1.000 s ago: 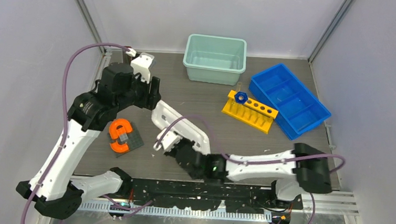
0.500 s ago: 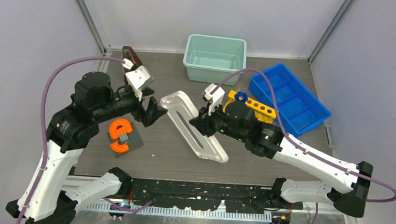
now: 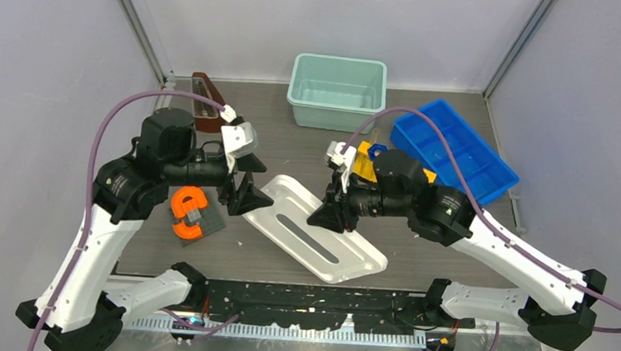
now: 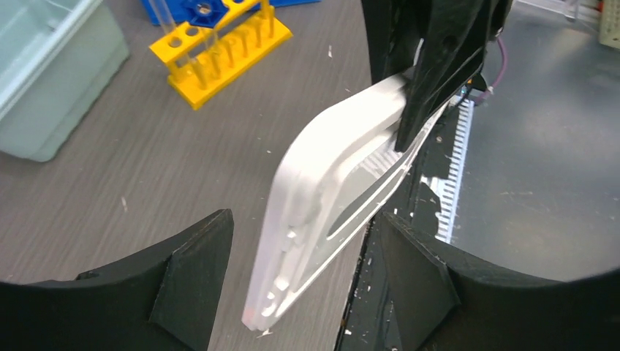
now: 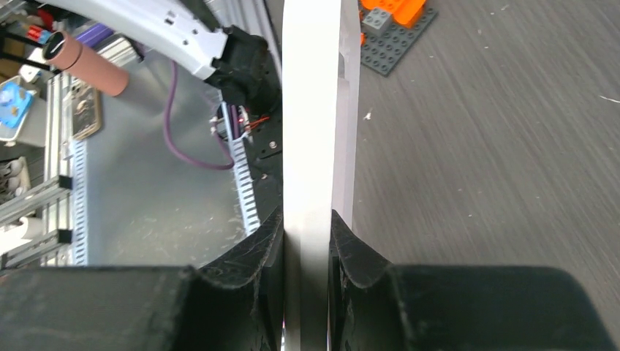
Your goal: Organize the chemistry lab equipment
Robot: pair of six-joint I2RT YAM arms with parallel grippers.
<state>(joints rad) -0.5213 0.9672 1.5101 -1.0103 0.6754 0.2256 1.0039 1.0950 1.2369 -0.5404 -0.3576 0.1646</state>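
1. The right claw [image 3: 326,216] [image 5: 307,227] pinches the flat white plastic panel with a long slot [image 3: 319,242] [image 4: 322,183] [image 5: 311,110] by one long edge, a black finger pressed against each face.
2. The left claw [image 3: 244,191] [image 4: 303,263] is spread wide. The panel's rounded end lies between its fingers, and the left wrist view shows a gap on either side.
3. The panel reaches from one claw to the other, tilted above the grey wood-grain table [image 3: 292,154]. Whether its low end touches the table cannot be told.
4. Just beyond the right claw, toward the back wall, stands a yellow plastic test-tube rack [image 3: 364,163] [image 4: 219,62], partly hidden by the arm. A small blue knob-like piece [image 3: 377,150] [image 4: 205,9] sits on its end.
5. Farther beyond both claws sits a pale green plastic bin [image 3: 337,105] [image 4: 44,73]. A blue divided plastic tray [image 3: 449,148] lies past the right claw's wrist, to the right.
6. Near the left claw, on its outer side, an orange and grey toy-brick piece [image 3: 189,214] [image 5: 395,22] lies on the table.
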